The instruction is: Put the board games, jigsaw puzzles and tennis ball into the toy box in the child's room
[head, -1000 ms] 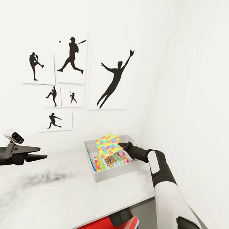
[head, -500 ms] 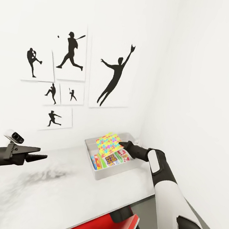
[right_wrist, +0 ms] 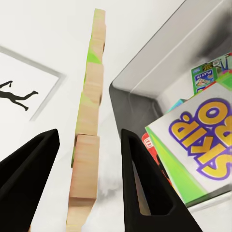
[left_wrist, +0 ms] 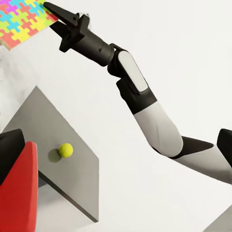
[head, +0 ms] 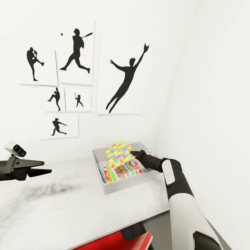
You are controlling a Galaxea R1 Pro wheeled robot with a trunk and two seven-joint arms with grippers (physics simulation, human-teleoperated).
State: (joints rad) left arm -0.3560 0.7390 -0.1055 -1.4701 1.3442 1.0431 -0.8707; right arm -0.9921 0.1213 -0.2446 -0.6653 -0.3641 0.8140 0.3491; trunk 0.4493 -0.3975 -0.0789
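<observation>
My right end effector [head: 133, 154] pinches a jigsaw puzzle [head: 118, 153] by its edge, tilted above the toy box [head: 107, 187] on the bench [head: 43, 213]. Board games [head: 125, 172] lie inside. My left end effector [head: 47, 172] hovers apart, fingers wide open.

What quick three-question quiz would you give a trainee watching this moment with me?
1. True or false: the jigsaw puzzle lies flat on the floor of the toy box.
2. Where is the tennis ball? A: in the toy box. B: on the grey cabinet top. C: in the left gripper.
3. Short answer: what already lies in the toy box?

Key
1. False: it hangs tilted over the box, at the right gripper.
2. B.
3. Board games with printed lids.
</observation>
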